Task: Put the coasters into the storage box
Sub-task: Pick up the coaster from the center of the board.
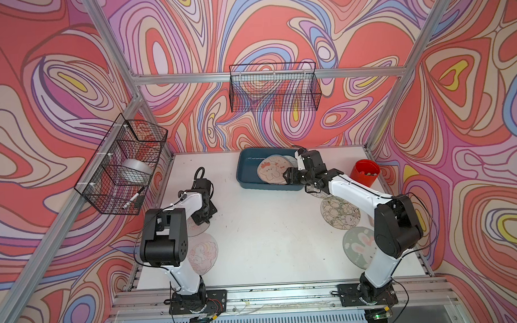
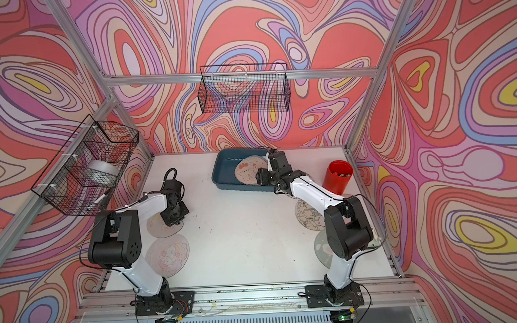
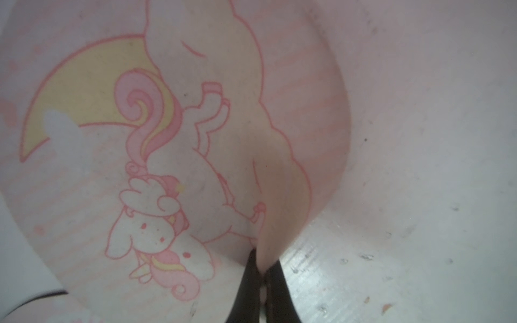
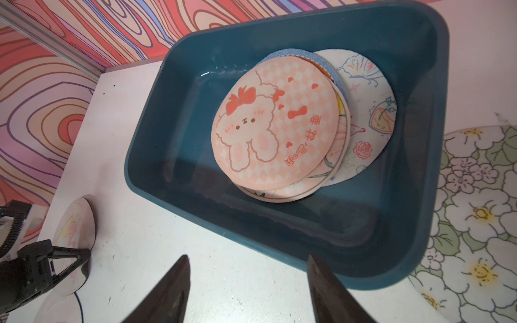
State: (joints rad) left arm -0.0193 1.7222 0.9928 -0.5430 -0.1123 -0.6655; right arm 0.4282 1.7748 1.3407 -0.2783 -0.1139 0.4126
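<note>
My left gripper [image 3: 264, 270] is shut on the rim of a pale pink unicorn coaster [image 3: 167, 139] on the table's left side; the rim buckles up between the fingers. In both top views this gripper [image 1: 204, 221] [image 2: 173, 223] points down at that coaster [image 1: 198, 229]. The teal storage box [image 1: 245, 168] [image 4: 195, 112] at the back holds several overlapping coasters, a pink rabbit one [image 4: 274, 131] on top. My right gripper [image 4: 247, 257] [image 1: 292, 176] hangs open and empty above the box's near rim.
More coasters lie on the table: a cloud-print one [image 1: 202, 253] near the left arm, a flowered one [image 4: 472, 212] beside the box, a grey one [image 1: 340, 214] and a grey-green one [image 1: 358, 247] on the right. A red cup [image 1: 364, 173] stands at the right. Wire baskets [image 1: 274, 87] [image 1: 121, 167] hang on the walls.
</note>
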